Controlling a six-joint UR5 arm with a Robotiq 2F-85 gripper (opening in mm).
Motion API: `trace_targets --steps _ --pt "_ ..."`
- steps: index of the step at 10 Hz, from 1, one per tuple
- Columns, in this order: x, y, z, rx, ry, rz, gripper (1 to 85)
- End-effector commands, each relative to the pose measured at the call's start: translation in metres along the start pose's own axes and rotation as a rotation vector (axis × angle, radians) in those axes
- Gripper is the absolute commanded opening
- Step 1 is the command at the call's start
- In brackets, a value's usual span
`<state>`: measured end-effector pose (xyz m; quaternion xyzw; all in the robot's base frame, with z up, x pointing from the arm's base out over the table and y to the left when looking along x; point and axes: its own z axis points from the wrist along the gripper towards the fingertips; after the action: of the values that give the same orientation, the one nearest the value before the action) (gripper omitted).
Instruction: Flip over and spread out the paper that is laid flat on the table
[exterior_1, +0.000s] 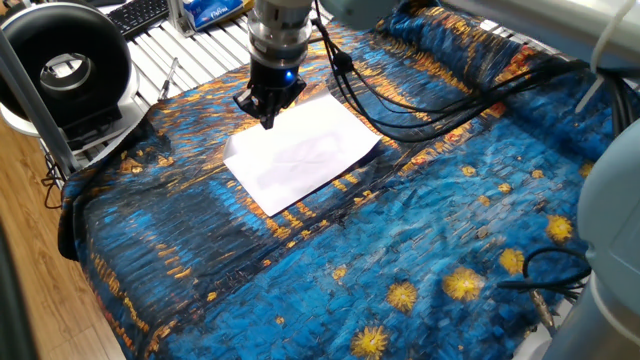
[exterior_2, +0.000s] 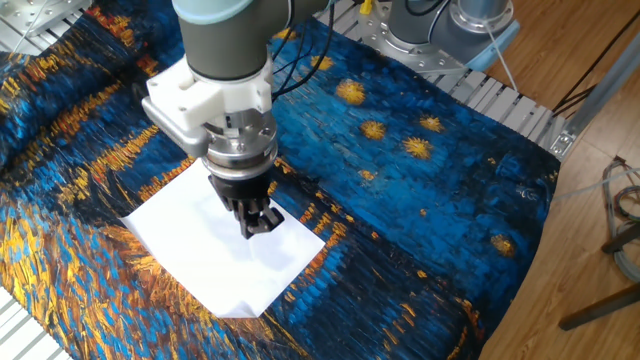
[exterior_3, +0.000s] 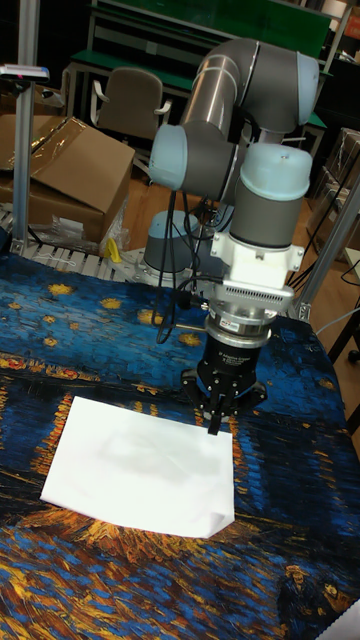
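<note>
Gripper (exterior_3: 214, 421) pointing straight down at the paper's (exterior_3: 140, 477) edge, fingers pinched together, seemingly holding nothing; sheet lies flat on the blue-clothed table (exterior_3: 290, 540).

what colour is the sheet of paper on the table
Plain white paper, unmarked; clearest in the tall fixed view.

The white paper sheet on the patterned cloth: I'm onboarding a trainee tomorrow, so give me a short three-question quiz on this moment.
1. True or false: the plain white rectangular paper sheet lies flat on the table draped in blue cloth with orange-yellow streaks.
2. Where does the arm's black two-finger tool point? A) down at the sheet, near one edge; B) at the wooden floor; C) at a cardboard box.
3. Fill in: the number of sheets on the cloth is ____.

Key: 1 true; 2 A; 3 one.
</note>
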<state>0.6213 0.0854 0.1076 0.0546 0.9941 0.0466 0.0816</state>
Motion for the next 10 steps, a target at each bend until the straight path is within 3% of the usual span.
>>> trace_targets --steps 1,10 --pt "-0.006 0.0 0.0059 -0.001 -0.016 0.002 1.0" --pt "-0.006 -0.0098 0.0083 0.026 -0.026 -0.038 1.0"
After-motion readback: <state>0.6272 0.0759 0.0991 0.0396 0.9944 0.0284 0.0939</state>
